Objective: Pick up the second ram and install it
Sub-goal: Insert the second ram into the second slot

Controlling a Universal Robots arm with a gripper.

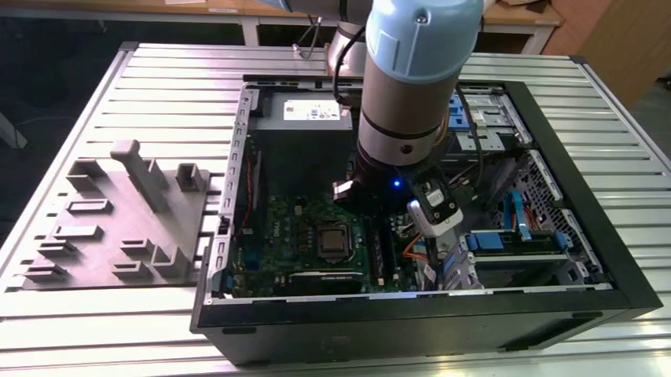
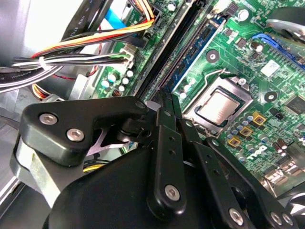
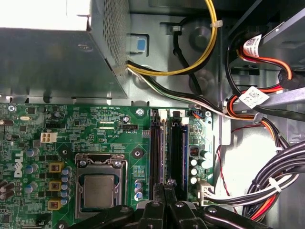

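**Second ram at the slots, claw pinched narrow**

The gripper [image 3: 165,185] hangs low inside the open computer case [image 1: 419,322], just beside the processor socket [image 3: 97,191]; its fingers are drawn narrow, and by my reading they pinch the second ram [image 3: 162,148]. In the first wrist view the ram is a thin purplish strip, edge-on, running out from between the tips along the black memory slots [image 3: 176,143] beside the socket; whether it is fully seated I cannot tell. In the second wrist view a blue memory card [image 2: 200,52] stands in the slot closest to the socket, just beside the tips.

The green motherboard [image 3: 114,129] spreads around the socket; beyond the slots from the socket run bundled black cables [image 3: 286,164], and yellow wires [image 3: 210,14] loop near the grey power supply [image 3: 52,62]. In the exterior view the arm [image 1: 409,102] rises from just beside the socket; a grey parts fixture [image 1: 115,228] sits outside the case, well apart from the socket.

To do this step well, I judge, the card should be held upright and square to its slot, never canted toward the blue card; pressure should go straight down and evenly along its length, with the end latches free. The cables look near enough to snag, so the wrist should be kept off them.
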